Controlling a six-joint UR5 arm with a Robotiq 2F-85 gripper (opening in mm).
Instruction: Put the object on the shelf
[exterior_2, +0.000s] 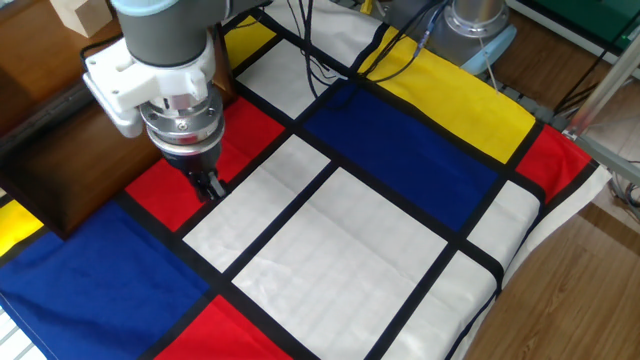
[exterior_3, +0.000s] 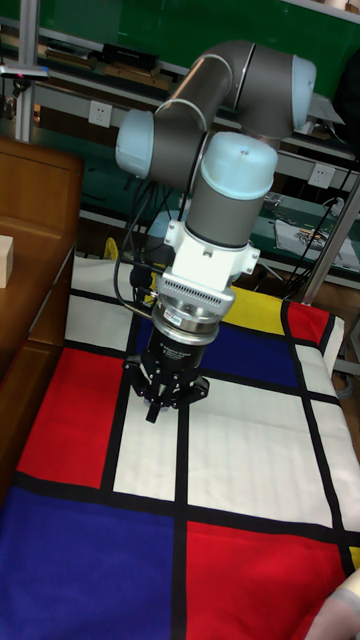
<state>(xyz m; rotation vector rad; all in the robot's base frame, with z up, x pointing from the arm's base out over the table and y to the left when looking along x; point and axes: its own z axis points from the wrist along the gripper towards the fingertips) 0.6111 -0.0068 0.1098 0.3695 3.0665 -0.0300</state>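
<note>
Fingers (exterior_2: 210, 186) hang beside shelf (exterior_2: 70, 150) edge, holding nothing

The shelf (exterior_2: 60, 150) stands at the left of the table (exterior_2: 400, 260). The block (exterior_2: 80, 12) sits on top of the shelf, at the far left. The gripper (exterior_2: 208, 185) hangs over the table, just right of the shelf and nearer than the block. Cables (exterior_2: 320, 60) lie at the far side.
</note>
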